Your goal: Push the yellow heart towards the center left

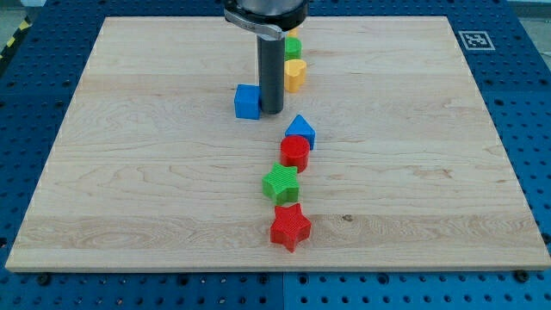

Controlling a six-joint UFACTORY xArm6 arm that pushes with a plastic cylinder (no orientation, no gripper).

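- Hand first: the hand here is a bare rod with no jaws, so it is neither wide nor narrow and is holding nothing; my tip is resting on the worktop, just beside the blue cube, at that cube's right side, looking as if it is touching it.
- Yellow heart is lying just up and to the right of my tip, close but apparently apart from it, with the rod partly hiding its left edge.
- Green block is sitting just above the yellow heart; its shape is too hidden to tell.
- Progress, as I am judging it: the push is not yet showing, since the yellow heart is sitting near the top middle, well away from the centre left.
- Remaining work is looking like getting my tip round to the heart's right side, then pushing left and downward.
- Below my tip, a blue block, red block, green star and red star are lining up downward.
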